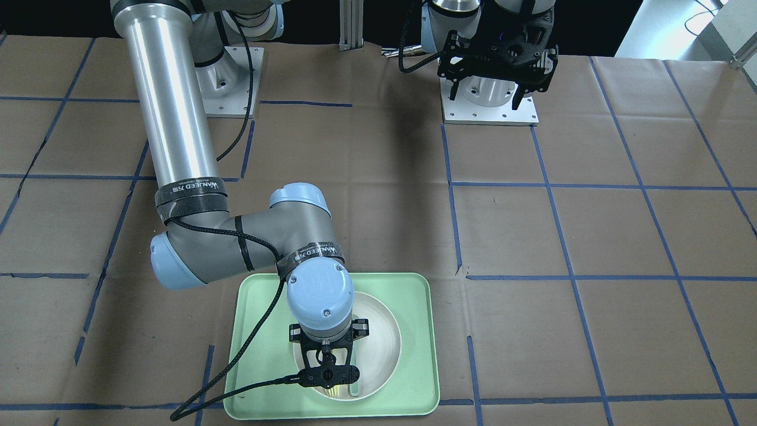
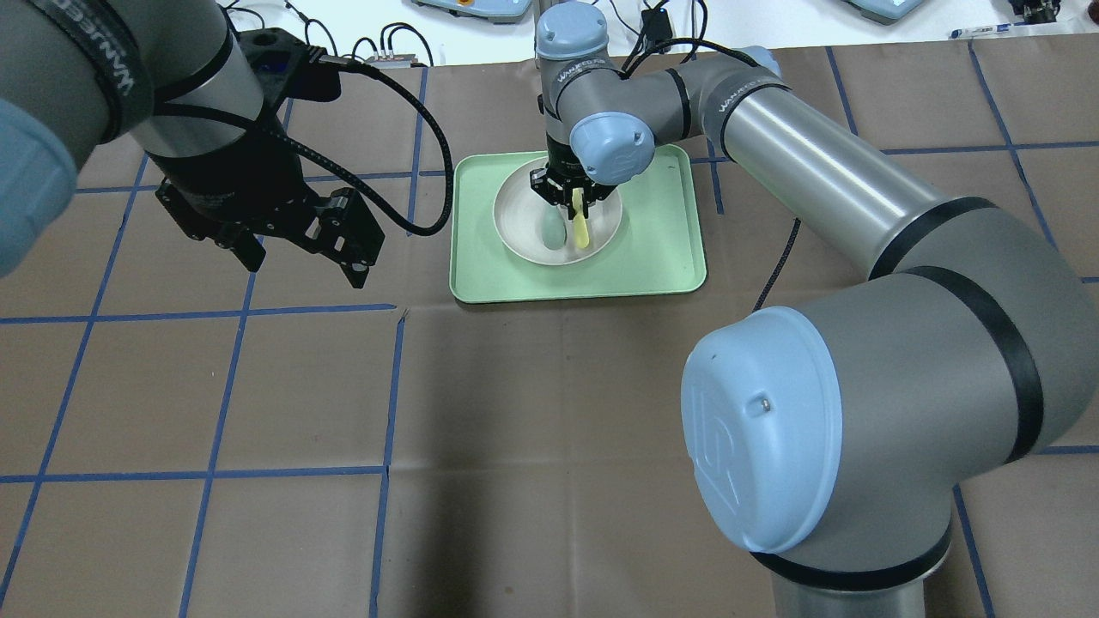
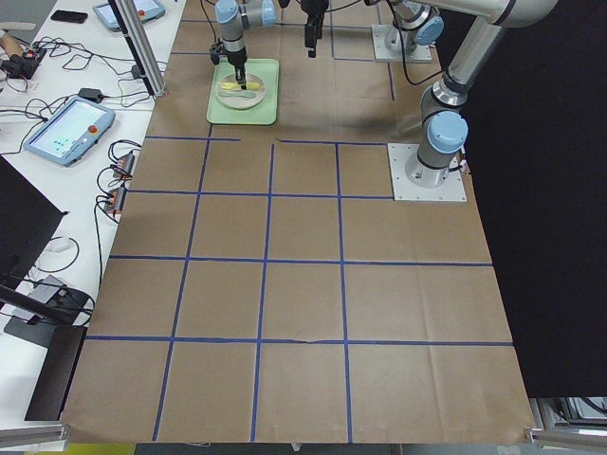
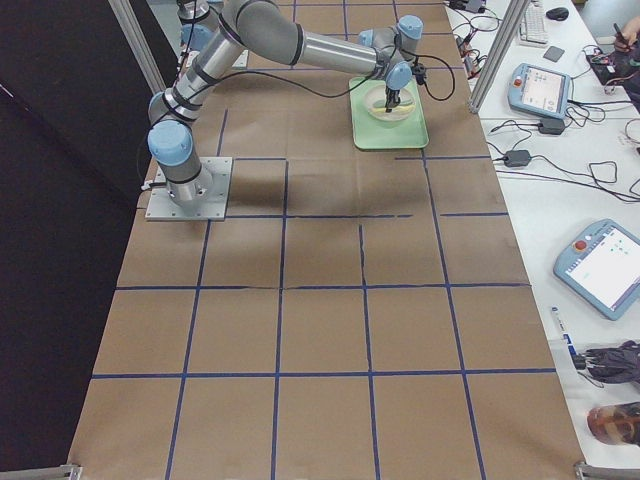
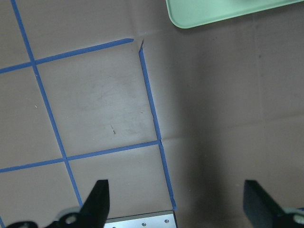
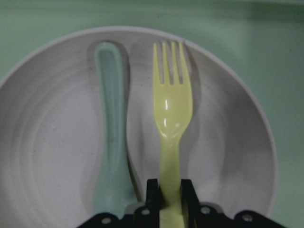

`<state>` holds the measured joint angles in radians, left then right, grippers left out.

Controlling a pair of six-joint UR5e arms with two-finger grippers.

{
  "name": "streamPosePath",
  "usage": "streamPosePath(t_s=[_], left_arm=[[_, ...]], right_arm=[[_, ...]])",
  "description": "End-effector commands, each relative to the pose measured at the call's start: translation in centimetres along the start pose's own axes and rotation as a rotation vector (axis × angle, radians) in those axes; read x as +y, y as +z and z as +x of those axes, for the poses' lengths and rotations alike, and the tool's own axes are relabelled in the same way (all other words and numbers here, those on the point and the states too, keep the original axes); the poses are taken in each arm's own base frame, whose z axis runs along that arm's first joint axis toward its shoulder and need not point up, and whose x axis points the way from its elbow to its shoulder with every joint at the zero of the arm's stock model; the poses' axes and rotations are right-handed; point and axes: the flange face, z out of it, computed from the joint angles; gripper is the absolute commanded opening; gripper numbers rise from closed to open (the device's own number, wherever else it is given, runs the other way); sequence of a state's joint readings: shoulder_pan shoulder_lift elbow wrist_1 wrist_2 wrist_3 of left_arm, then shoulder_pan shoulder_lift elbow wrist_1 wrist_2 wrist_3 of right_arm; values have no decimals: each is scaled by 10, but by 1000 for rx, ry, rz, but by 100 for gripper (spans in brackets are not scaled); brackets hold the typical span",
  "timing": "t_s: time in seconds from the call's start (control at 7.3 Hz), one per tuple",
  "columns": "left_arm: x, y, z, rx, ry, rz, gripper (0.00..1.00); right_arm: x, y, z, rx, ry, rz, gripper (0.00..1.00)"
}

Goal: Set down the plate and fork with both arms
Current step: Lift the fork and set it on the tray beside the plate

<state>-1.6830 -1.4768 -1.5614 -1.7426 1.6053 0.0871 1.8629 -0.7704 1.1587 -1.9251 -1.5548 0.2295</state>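
One fork [image 6: 172, 114], handle in right gripper [image 6: 169, 192], tines outward

Behind the robot [image 2: 859, 412] 1 camera looks down, 1 faces it, 2 view the table [image 3: 285, 284] lengthwise from afar; all 4 share the tray [image 2: 670, 249]. Right wrist view sits close over the plate [image 6: 47, 142].

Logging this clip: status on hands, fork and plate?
Left hand open, over table, off tray. Right hand shut on fork, over plate. Spoon close beside fork.
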Motion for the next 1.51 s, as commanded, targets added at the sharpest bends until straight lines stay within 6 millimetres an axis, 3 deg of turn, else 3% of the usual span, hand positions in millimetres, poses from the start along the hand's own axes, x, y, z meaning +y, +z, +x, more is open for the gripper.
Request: streamPosePath(t_s=[0.0,0.14,0.41,0.68,0.82,0.96,1.1,1.37], left_arm=[[0,0,0,-1,0,1,100],[0,-2,0,-1,0,4,100],[-1,-3,-1,-1,-2,5,100],[-1,-4,-1,-1,0,7,100],[-1,-4,-2,-1,-2,8,100],[-1,-4,-1,-1,0,8,100],[-1,-4,-2,-1,-2,8,100],[-1,-4,-2,-1,-2,8,100]], right_arm=[[11,-39,0,-22,1,-2,3],[20,-55,5,-19,5,-16,3],[29,-64,35,0,6,-60,3],[40,-64,101,-4,15,-83,3],[48,-50,121,-10,34,-112,3],[44,-29,127,-14,44,-67,3],[36,-5,127,-16,44,-24,3],[25,24,126,-15,57,-14,4]])
